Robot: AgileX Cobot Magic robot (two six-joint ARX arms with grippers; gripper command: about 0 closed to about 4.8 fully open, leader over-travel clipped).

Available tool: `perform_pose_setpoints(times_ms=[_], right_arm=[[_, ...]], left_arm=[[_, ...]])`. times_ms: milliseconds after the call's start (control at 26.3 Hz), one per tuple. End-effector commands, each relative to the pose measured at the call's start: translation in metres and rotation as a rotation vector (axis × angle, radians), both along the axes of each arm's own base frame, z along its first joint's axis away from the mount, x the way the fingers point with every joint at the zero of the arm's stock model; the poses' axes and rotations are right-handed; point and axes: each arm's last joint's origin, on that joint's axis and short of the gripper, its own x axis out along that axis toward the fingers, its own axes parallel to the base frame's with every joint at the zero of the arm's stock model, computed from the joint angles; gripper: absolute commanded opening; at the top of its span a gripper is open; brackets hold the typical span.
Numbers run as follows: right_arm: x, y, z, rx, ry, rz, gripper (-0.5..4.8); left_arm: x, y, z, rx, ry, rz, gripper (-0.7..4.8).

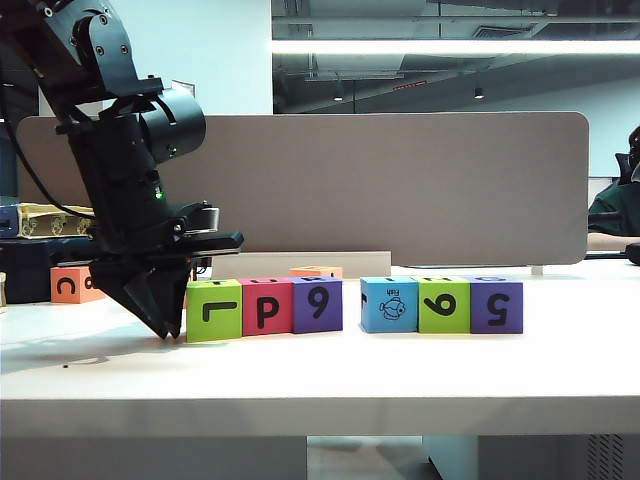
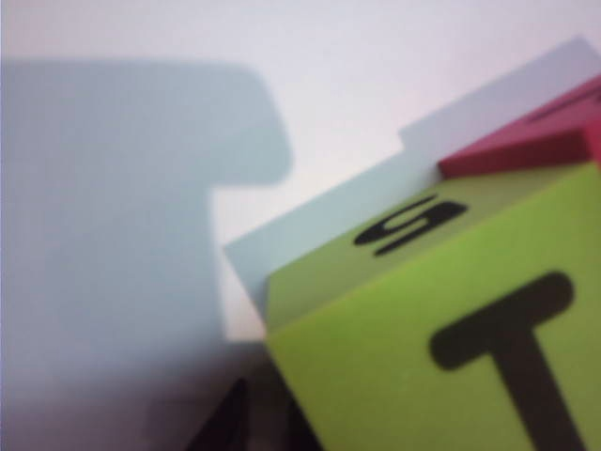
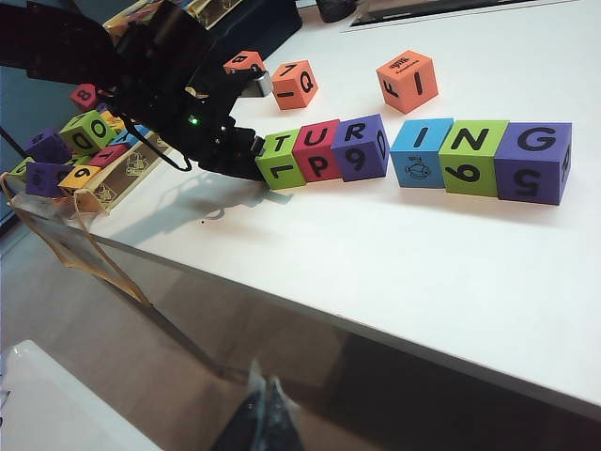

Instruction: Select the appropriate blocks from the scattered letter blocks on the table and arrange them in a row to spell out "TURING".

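Six letter blocks stand in a row on the white table, with a gap in the middle. Lime green T, red-pink U and purple R touch one another. Blue I with a fish, lime green N and purple G form the other group. My left gripper is shut, tips down at the table, right beside the outer face of the green T block; only its dark tips show in the left wrist view. My right gripper is shut and empty, off the table's front edge.
Loose orange blocks lie behind the row. A low box with several more blocks sits at the table's left end. A brown-grey divider panel closes the back.
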Motion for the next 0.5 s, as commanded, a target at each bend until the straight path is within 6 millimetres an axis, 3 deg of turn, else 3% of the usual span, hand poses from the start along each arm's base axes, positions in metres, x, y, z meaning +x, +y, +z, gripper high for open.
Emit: perform_pose_setpoints(times_ms=[38,495], right_arm=[[-0.0020,0.0001,0.0023,0.001,-0.031,0.005,-0.01],[-0.0020,0.0001,0.0023,0.001,-0.031,0.004,-0.01]], left_arm=[[0.0031,-0.0016,-0.0024,-0.017,-0.022,0.006,0.48],[0.0060,-0.0016,-0.0009,0.038,-0.075,-0.073,0.42]])
